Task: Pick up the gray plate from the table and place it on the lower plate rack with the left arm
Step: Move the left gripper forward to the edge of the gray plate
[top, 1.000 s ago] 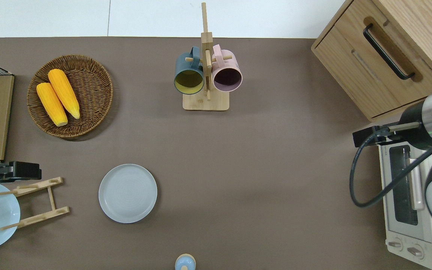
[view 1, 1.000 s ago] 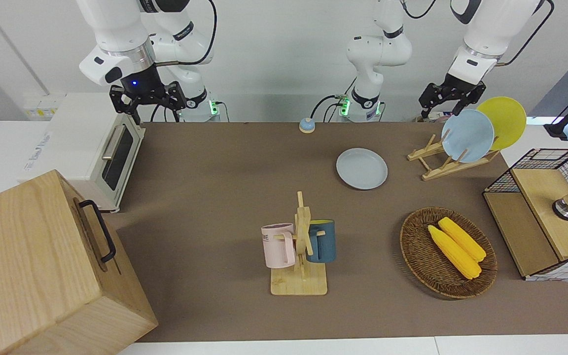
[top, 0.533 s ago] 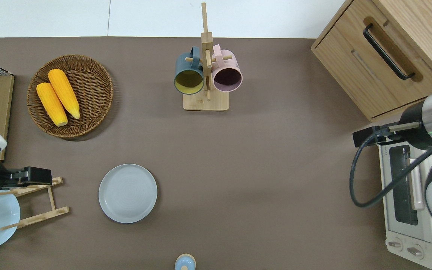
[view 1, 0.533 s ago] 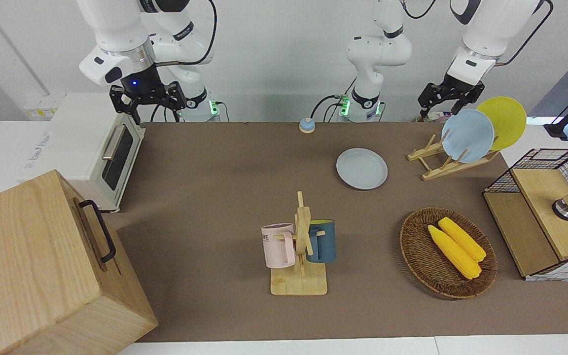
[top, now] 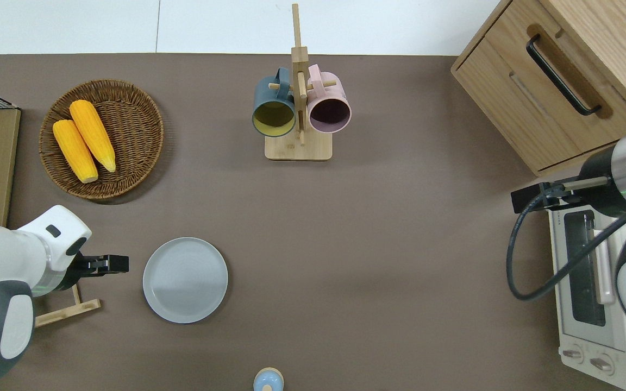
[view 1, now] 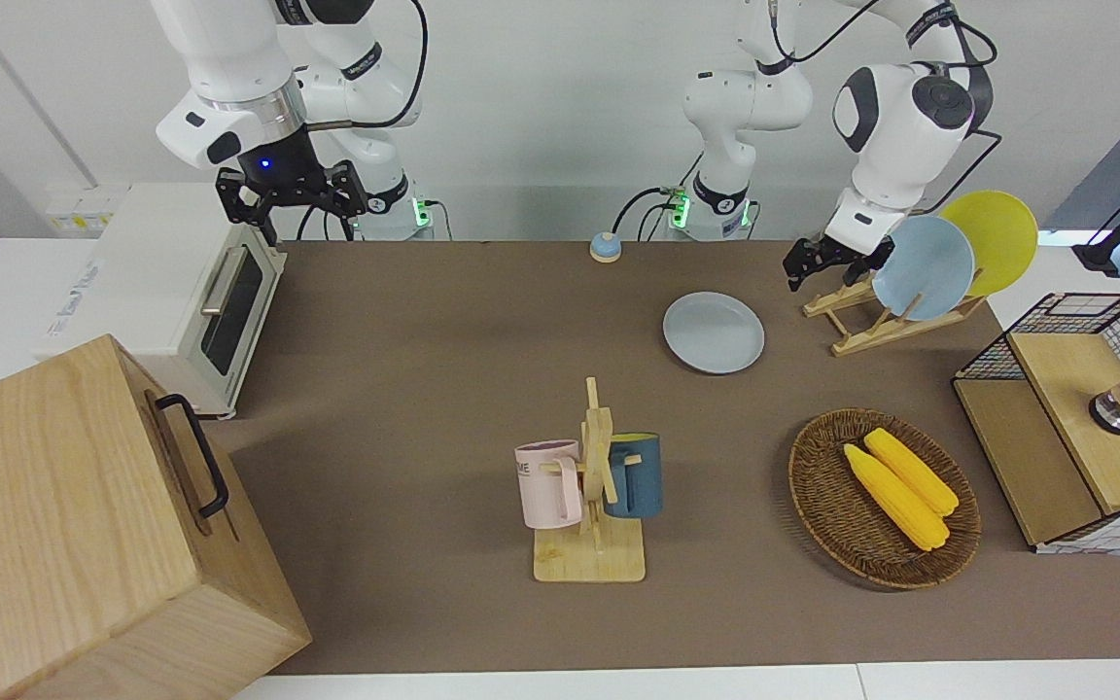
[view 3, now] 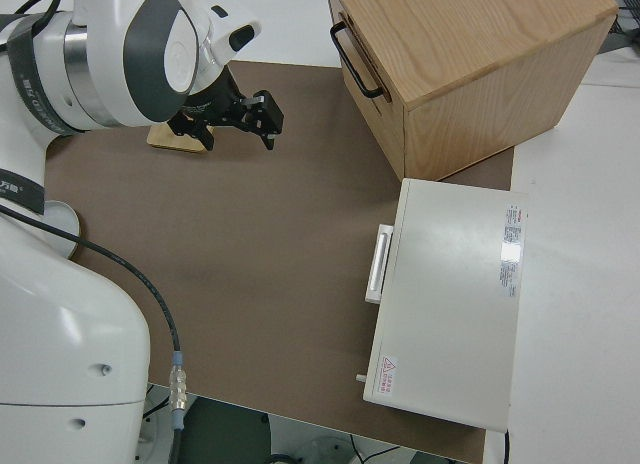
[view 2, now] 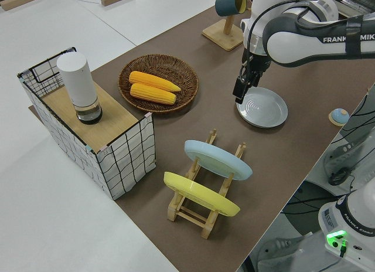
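The gray plate lies flat on the brown table; it also shows in the overhead view and the left side view. The lower plate rack stands beside it toward the left arm's end, holding a light blue plate and a yellow plate. My left gripper is open and empty, in the air over the table between the rack and the gray plate, as the overhead view shows. My right gripper is open and parked.
A wooden mug stand with a pink and a dark blue mug stands mid-table. A wicker basket holds two corn cobs. A wire-sided shelf, a white toaster oven, a wooden cabinet and a small blue bell line the edges.
My left arm has swung from above the racked plates toward the gray plate, and its gripper has come lower. The right arm and all objects have stayed still.
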